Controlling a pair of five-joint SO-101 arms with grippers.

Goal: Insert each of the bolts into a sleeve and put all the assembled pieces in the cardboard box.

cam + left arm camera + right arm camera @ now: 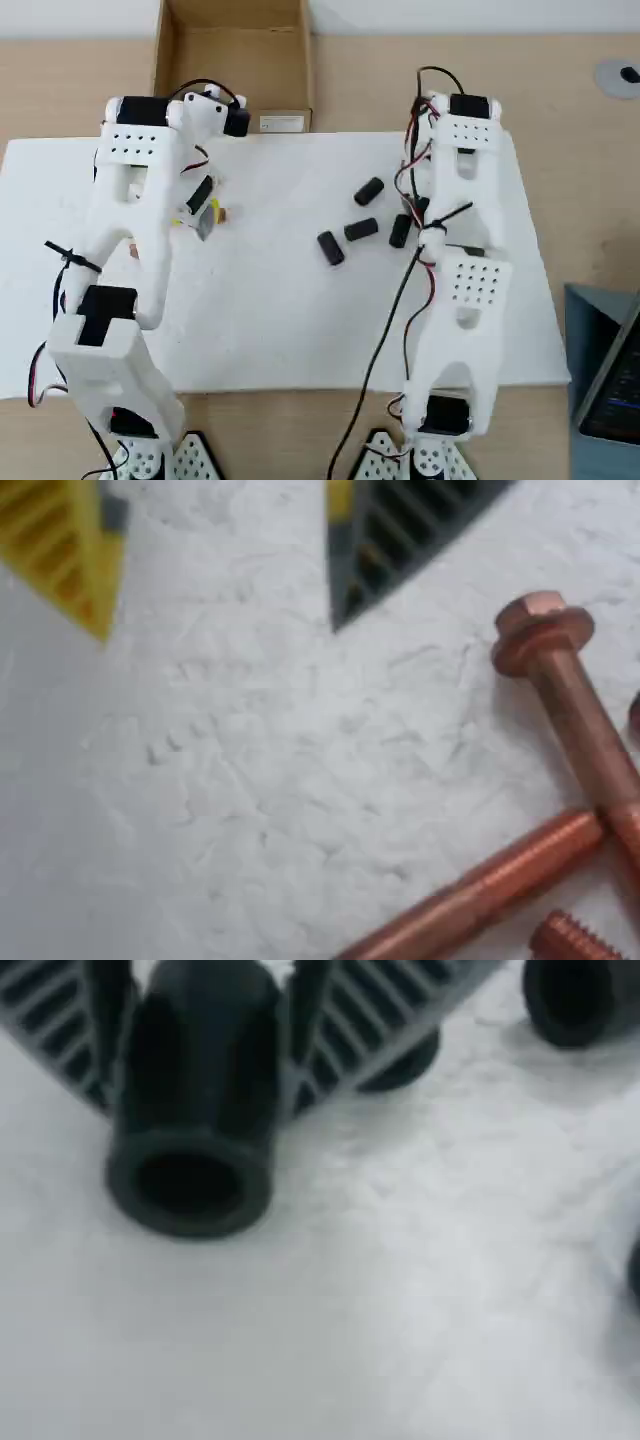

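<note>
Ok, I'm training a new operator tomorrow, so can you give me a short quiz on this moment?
1. True or false: the cardboard box already holds an assembled piece.
2. What sits between the fingers of the right gripper? A nothing; B a black sleeve; C a cable.
3. Fill in: the left gripper hovers open over the mat, next to several copper-coloured ____.

Key: 1 false, the box is empty. 2 B, and the sleeve is held up off the mat. 3 bolts.
</note>
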